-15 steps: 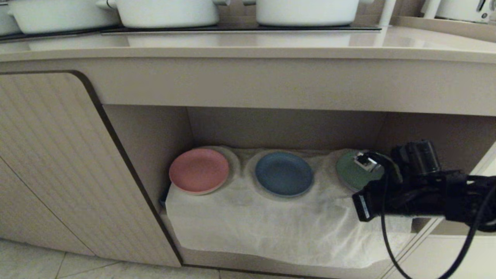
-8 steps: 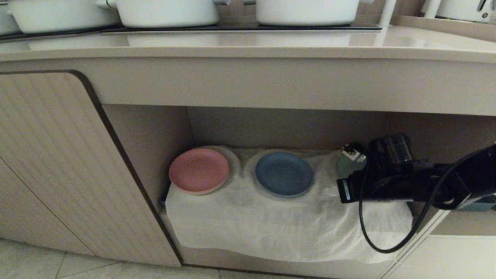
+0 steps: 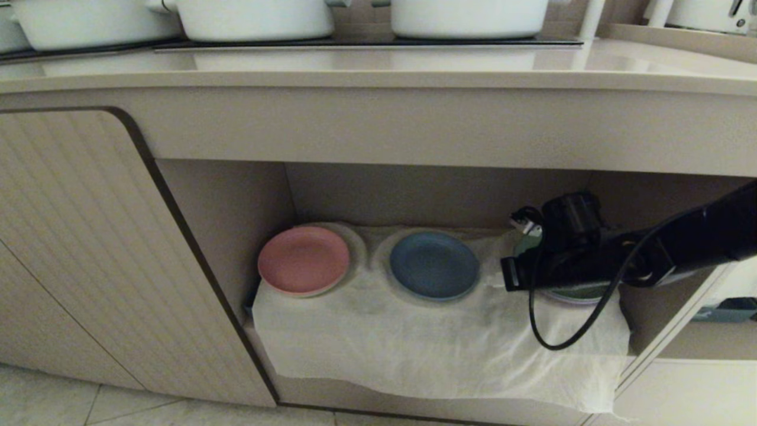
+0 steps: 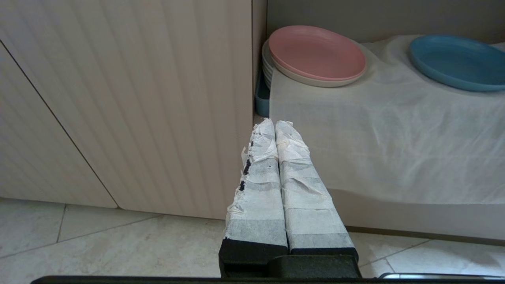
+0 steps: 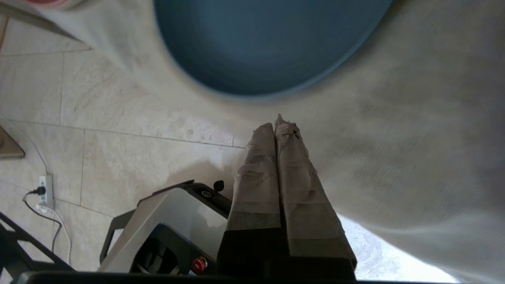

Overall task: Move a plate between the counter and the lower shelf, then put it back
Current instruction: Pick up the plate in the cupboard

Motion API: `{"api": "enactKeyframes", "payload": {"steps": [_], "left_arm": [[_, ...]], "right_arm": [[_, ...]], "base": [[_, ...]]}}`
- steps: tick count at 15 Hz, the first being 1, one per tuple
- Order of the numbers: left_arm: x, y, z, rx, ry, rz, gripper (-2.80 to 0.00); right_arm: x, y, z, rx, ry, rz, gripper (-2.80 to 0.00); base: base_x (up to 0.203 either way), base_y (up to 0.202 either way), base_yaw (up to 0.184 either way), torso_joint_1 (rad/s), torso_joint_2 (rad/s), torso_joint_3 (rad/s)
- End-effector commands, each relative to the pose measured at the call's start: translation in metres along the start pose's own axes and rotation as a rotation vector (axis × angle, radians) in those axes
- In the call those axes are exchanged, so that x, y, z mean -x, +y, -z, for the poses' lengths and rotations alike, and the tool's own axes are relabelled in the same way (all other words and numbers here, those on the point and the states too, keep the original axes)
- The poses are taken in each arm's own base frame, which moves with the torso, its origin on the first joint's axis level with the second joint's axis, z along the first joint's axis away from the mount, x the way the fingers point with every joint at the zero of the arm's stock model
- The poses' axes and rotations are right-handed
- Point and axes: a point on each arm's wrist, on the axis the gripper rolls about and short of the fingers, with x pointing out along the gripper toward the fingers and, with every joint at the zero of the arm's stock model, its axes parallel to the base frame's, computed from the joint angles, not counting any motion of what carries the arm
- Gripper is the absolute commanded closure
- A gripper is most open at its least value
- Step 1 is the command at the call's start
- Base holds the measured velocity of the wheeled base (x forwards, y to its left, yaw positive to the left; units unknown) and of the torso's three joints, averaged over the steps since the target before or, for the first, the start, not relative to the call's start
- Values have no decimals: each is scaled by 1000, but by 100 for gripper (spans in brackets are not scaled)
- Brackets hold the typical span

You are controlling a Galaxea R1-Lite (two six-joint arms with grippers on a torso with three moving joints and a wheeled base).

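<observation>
Three plates sit on the white cloth (image 3: pixel 426 343) in the lower shelf (image 3: pixel 437 195): pink plate (image 3: pixel 303 259), blue plate (image 3: pixel 433 264), and green plate (image 3: pixel 582 293). The right gripper (image 5: pixel 278 120) has moved in from the side, closer to the blue plate, so a grab looks near. Its fingers (image 5: pixel 256 173) are pressed together, holding nothing, just short of the plate's edge. The left gripper (image 4: pixel 272 124) waits, fingers together too.

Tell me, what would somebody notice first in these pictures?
Probably the three bright plates in a row on the white cloth in the lower shelf: the pink plate on the left, the blue plate in the middle, and the green plate mostly hidden on the right. Next, the black right arm reaching in, its right gripper shut, close to the blue plate's rim.
</observation>
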Motion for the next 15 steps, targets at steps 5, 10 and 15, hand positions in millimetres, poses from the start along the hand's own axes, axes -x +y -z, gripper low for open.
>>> {"api": "enactKeyframes", "payload": {"steps": [5,10,15], "left_arm": [[0,0,0,1,0,0,0],[0,0,0,1,0,0,0],[0,0,0,1,0,0,0]], "right_arm": [[-17,-13,-22,-69,-12,10,-280],[-27,-18,-30,-86,-16,18,-280],[-31,-19,-32,-83,-14,22,-280]], "base": [[0,0,0,0,0,0],[0,0,0,0,0,0],[0,0,0,0,0,0]]}}
